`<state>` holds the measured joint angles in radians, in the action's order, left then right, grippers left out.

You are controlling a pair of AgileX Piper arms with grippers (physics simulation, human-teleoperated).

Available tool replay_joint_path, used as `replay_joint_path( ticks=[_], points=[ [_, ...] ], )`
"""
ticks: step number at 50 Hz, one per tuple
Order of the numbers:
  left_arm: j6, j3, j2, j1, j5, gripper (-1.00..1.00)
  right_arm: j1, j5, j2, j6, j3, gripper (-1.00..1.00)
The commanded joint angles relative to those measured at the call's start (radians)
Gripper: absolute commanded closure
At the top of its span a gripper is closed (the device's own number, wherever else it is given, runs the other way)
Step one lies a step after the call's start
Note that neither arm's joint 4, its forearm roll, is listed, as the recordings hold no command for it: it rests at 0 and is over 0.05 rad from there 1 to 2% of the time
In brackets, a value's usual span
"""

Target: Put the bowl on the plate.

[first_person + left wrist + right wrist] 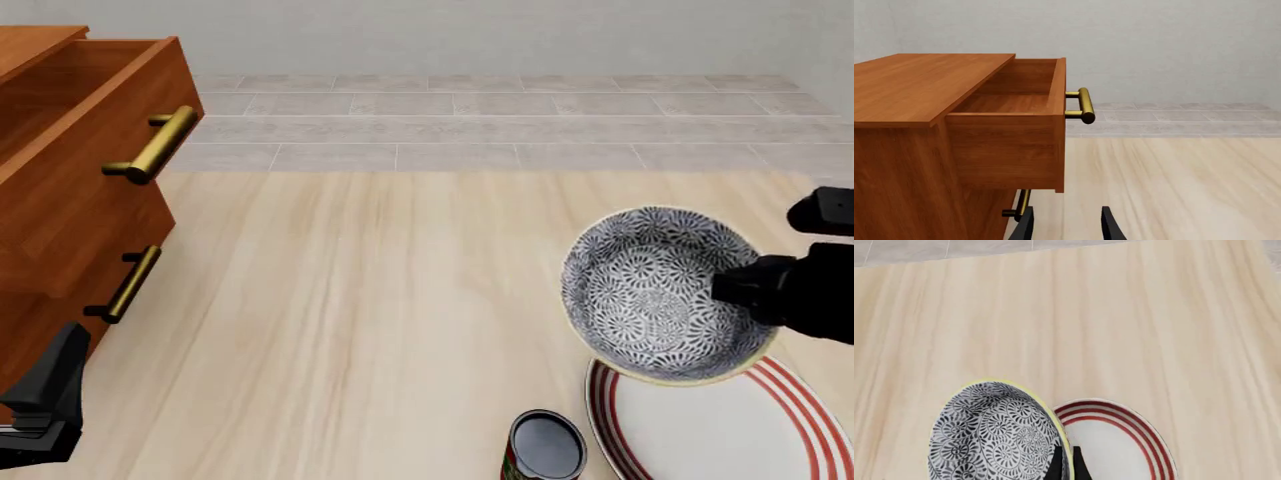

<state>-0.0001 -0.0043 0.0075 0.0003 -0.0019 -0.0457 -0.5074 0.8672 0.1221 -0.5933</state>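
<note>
Right gripper (1065, 463) pinched shut on the bowl (657, 293) rim, one finger inside, one outside. Bowl hangs mid-right of front frame, overlapping the plate (721, 425) far edge. Likely rigid glazed ceramic, slick, chippable; rim is the only grip. Round, no long axis; mouth tilted toward camera. Left gripper (1066, 224) open, empty

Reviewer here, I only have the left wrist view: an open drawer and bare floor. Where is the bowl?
Observer: The bowl is held up by the right gripper, whose fingers pinch its rim, over the far edge of the plate.
Reviewer: Is it resting on the plate?
Observer: The front view suggests not; it looks tilted and lifted, but contact is hard to judge.
Reviewer: Anything near the plate?
Observer: A small dark can stands just left of it.
Reviewer: And my left gripper?
Observer: The left gripper is open, empty, beside the wooden cabinet.
</note>
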Motion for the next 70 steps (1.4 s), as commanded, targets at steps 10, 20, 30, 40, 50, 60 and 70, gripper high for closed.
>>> replay_joint_path(
  ticks=[10,20,30,40,50,60,70],
  points=[
    [0.000,0.000,0.000,0.000,0.000,-1.00,0.119,-0.077,-0.058,-0.042,0.068,1.00],
    [0.000,0.000,0.000,0.000,0.000,-1.00,0.156,-0.075,-0.057,-0.053,0.103,1.00],
    [0.000,0.000,0.000,0.000,0.000,-1.00,0.178,-0.041,-0.060,-0.046,0.159,1.00],
    [0.000,0.000,0.000,0.000,0.000,-1.00,0.203,0.012,-0.045,-0.042,0.226,1.00],
    [0.000,0.000,0.000,0.000,0.000,-1.00,0.218,0.059,-0.009,-0.037,0.263,1.00],
    [0.000,0.000,0.000,0.000,0.000,-1.00,0.217,0.088,0.006,-0.034,0.288,1.00],
    [0.000,0.000,0.000,0.000,0.000,-1.00,0.220,0.089,0.004,-0.042,0.294,1.00]
  ],
)
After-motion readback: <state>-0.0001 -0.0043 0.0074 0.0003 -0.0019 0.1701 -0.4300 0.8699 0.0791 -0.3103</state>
